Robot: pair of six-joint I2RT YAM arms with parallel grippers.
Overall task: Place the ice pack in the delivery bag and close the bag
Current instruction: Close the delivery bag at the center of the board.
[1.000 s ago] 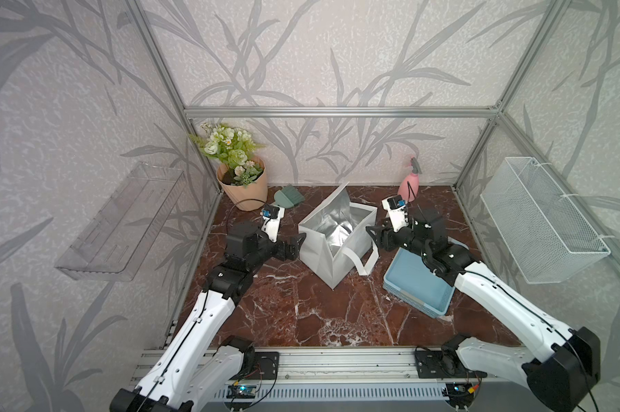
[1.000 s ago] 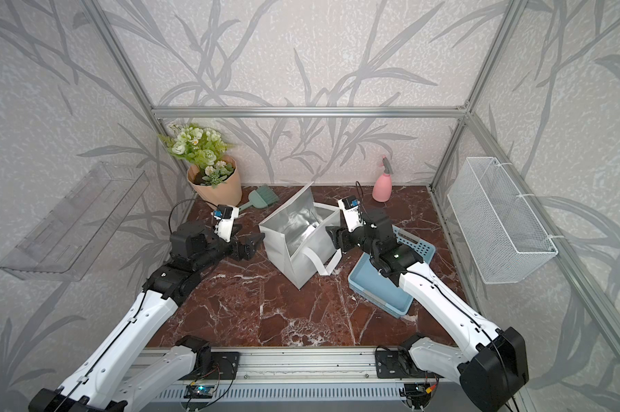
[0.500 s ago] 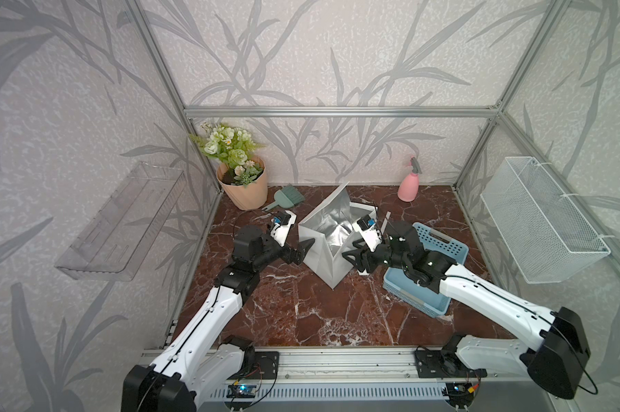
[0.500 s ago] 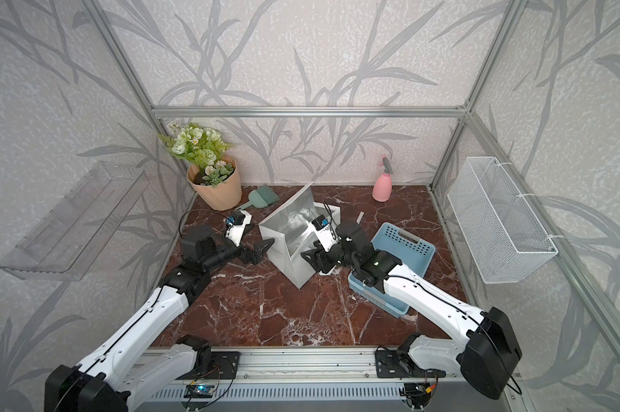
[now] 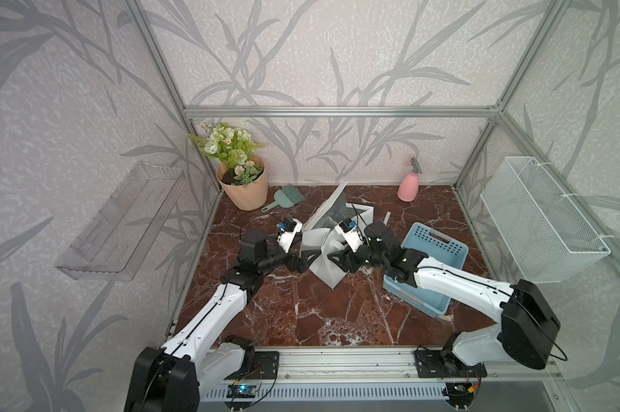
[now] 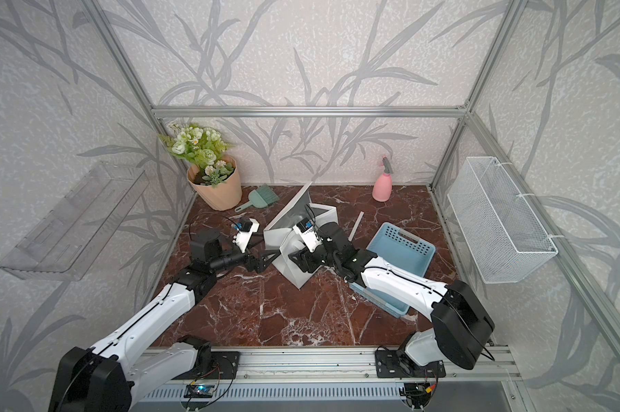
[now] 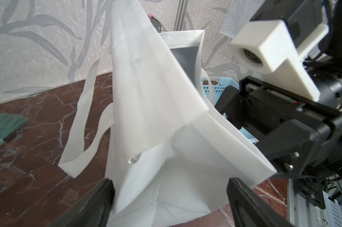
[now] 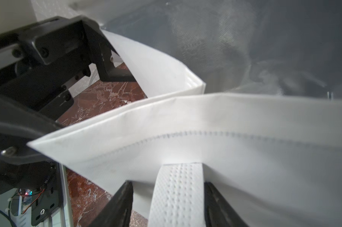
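Observation:
The delivery bag [image 5: 324, 265] [image 6: 294, 273] stands mid-table in both top views, its flap lid [image 5: 331, 205] raised and the silver lining showing. From the left, my left gripper [image 5: 310, 259] [image 7: 168, 204] is open wide, with the bag's lower side wall [image 7: 166, 176] between its fingers. From the right, my right gripper [image 5: 337, 260] [image 8: 168, 206] is open at the bag's front wall. Its fingers straddle a white handle strap [image 8: 177, 192] without pinching it. The ice pack does not show in any view.
A blue tray [image 5: 440, 246] lies right of the bag, partly under my right arm. At the back stand a flower pot [image 5: 244, 189], a green brush [image 5: 287, 198] and a pink spray bottle [image 5: 410, 185]. A wire basket [image 5: 540, 228] hangs on the right wall and a clear shelf [image 5: 123, 221] on the left.
Both grippers have closed in on the bag from either side. The right one came down from the rim to the front handle and narrowed. The bag's front wall has creased.

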